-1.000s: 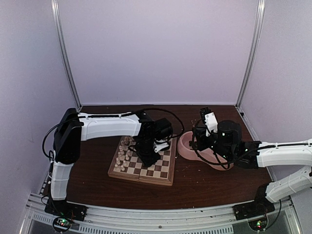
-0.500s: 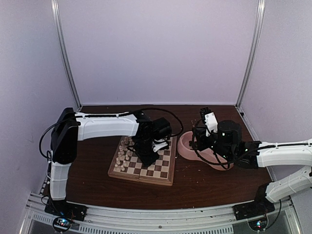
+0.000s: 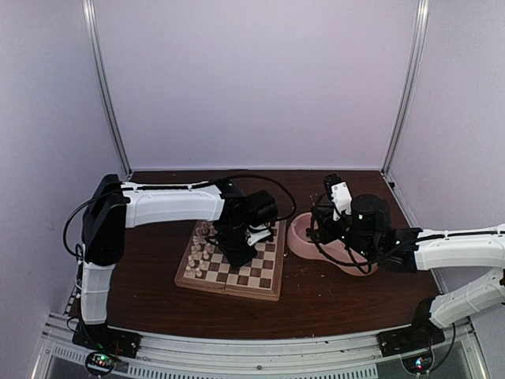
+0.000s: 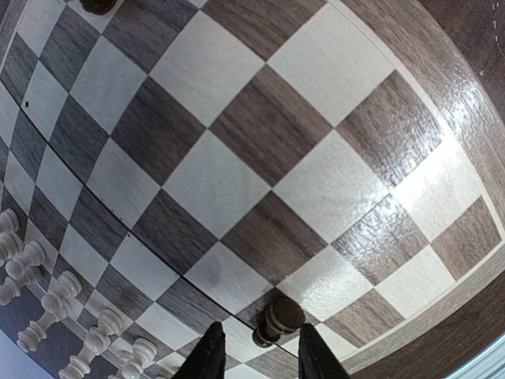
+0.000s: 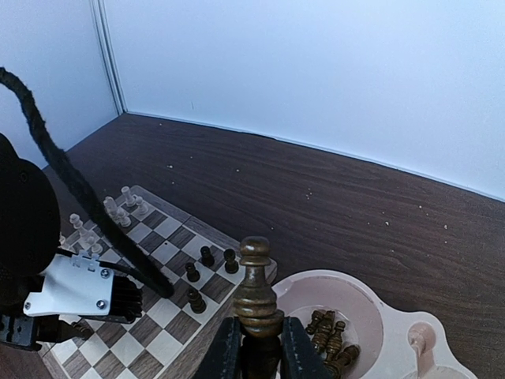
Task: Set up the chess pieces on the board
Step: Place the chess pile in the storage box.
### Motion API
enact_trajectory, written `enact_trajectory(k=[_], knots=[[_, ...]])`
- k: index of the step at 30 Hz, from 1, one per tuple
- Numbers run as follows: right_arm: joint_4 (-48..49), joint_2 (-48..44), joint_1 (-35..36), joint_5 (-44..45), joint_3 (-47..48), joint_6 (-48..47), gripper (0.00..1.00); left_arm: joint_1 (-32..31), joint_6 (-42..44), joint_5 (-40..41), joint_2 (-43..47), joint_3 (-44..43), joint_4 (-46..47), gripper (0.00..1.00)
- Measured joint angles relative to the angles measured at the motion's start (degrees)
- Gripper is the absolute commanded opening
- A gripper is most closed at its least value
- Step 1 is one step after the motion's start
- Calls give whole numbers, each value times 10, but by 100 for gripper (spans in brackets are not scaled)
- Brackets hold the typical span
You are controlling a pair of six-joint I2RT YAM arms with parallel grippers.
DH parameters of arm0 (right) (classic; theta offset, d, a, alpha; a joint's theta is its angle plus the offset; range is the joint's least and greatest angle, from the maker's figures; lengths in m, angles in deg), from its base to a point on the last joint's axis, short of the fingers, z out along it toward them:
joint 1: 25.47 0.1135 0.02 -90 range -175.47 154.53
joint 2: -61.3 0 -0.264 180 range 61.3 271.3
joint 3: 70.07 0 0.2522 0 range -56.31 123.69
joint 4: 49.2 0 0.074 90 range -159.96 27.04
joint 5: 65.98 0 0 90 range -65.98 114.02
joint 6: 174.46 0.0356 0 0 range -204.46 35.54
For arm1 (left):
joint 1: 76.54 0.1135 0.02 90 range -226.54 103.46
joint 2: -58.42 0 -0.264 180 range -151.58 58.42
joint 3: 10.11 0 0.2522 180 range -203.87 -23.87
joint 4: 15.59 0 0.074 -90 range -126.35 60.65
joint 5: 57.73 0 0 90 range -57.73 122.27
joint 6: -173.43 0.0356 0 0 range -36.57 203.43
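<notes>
The board (image 3: 267, 281) lies at table centre. Cream chess pieces (image 3: 199, 251) stand along its left side and also show in the left wrist view (image 4: 47, 304). My left gripper (image 4: 256, 359) is open low over the board (image 4: 268, 118). Its jaws straddle a dark brown piece (image 4: 278, 320) that stands upright on a square near the rim. My right gripper (image 5: 256, 351) is shut on a dark brown piece (image 5: 254, 300) and holds it upright above the pink bowl's edge. Several dark pieces (image 5: 207, 257) stand near the board's right edge.
The pink double bowl (image 3: 304, 241) sits right of the board. One compartment (image 5: 371, 304) holds several dark pieces (image 5: 330, 335). A black cable (image 5: 87, 213) crosses the right wrist view. White walls enclose the table.
The left arm has shifted slightly over the board. The right arm has held still with its piece.
</notes>
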Motion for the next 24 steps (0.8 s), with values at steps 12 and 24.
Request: enact_trajectory(k=[12, 24], knots=[[-52, 80, -64, -23, 33, 56, 7, 0, 8, -33, -5, 0, 0, 37], [-109, 208, -111, -111, 94, 108, 24, 0, 12, -53, -5, 1, 5, 37]])
